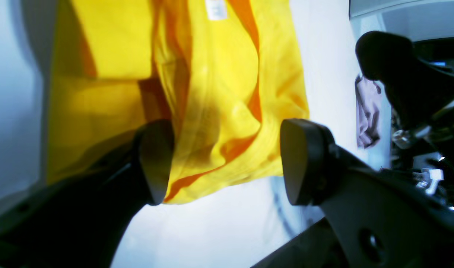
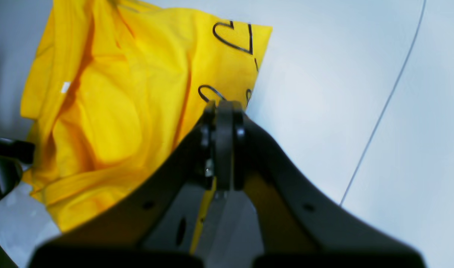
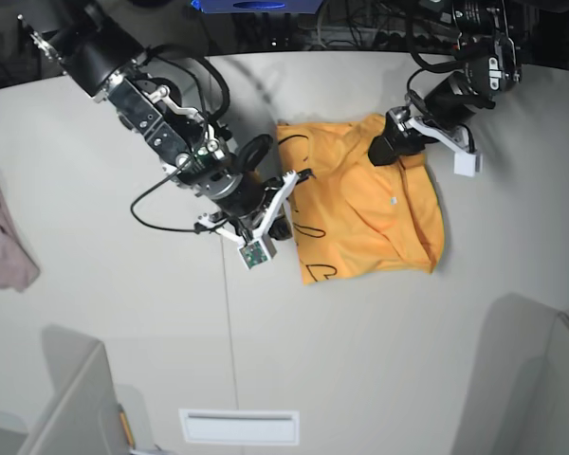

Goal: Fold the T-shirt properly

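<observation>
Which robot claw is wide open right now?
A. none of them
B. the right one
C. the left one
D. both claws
C: the left gripper has its two black fingers standing far apart over the T-shirt, while the right gripper is pinched shut at the shirt's printed edge.

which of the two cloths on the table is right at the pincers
The T-shirt, the big orange-yellow one with black line print. The small pinkish-mauve cloth lies far off at the table's edge, away from both arms.

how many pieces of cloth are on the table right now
2: the orange-yellow T-shirt bunched between the two arms, and a small pinkish-mauve cloth at the table's far left edge in the base view.
</observation>
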Motion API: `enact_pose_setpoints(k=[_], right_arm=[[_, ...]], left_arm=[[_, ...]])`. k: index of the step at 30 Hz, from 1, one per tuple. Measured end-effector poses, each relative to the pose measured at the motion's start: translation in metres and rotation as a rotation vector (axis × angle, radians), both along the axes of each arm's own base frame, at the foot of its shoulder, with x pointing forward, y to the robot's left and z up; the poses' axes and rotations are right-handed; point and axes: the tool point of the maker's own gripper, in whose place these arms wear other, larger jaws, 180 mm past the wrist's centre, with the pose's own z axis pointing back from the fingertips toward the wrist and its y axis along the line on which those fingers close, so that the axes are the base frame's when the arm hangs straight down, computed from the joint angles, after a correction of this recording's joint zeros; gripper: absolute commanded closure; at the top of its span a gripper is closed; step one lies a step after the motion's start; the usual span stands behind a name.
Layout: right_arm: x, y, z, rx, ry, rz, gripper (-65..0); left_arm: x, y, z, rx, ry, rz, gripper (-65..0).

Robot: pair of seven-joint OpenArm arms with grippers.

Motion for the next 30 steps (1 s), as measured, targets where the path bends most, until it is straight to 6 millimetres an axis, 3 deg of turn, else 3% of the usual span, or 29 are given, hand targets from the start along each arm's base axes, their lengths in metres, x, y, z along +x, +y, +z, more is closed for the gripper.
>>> enact_pose_setpoints(k=[3,7,8,15,22,27,30], right_arm=[[0.002,-0.007,-0.001,0.012,0.009,-0.035,0.0],[0.006,-0.022,-0.002,0.018,0.014,-0.088,0.0],[0.007,-0.024,-0.003,0.015,0.016,-0.092,0.0],[0.007,-0.025,-0.004,0.013,0.016,-0.095,0.0],[0.005,-0.025,-0.005,0.015,0.022,-0.095,0.0],[0.004,-0.024,-0.005,0.016,0.023,-0.093,0.0],[0.003,-0.023,-0.006,0.017,0.027,-0.092,0.0]], left_arm=[[-0.004,0.003,-0.009,0.063,0.022,-0.007,-42.5],[-0.005,-0.007,-0.012,0.049,0.029,-0.007,-42.0],[-0.004,-0.007,-0.012,0.050,0.027,-0.005,-39.7],[-0.001,0.000,-0.011,0.069,0.019,0.003,0.0],[-0.003,0.003,-0.010,0.075,0.020,0.007,0.0],[-0.003,0.033,0.010,0.137,-0.023,0.058,0.0],[-0.003,0.040,0.013,0.151,-0.033,0.077,0.0]])
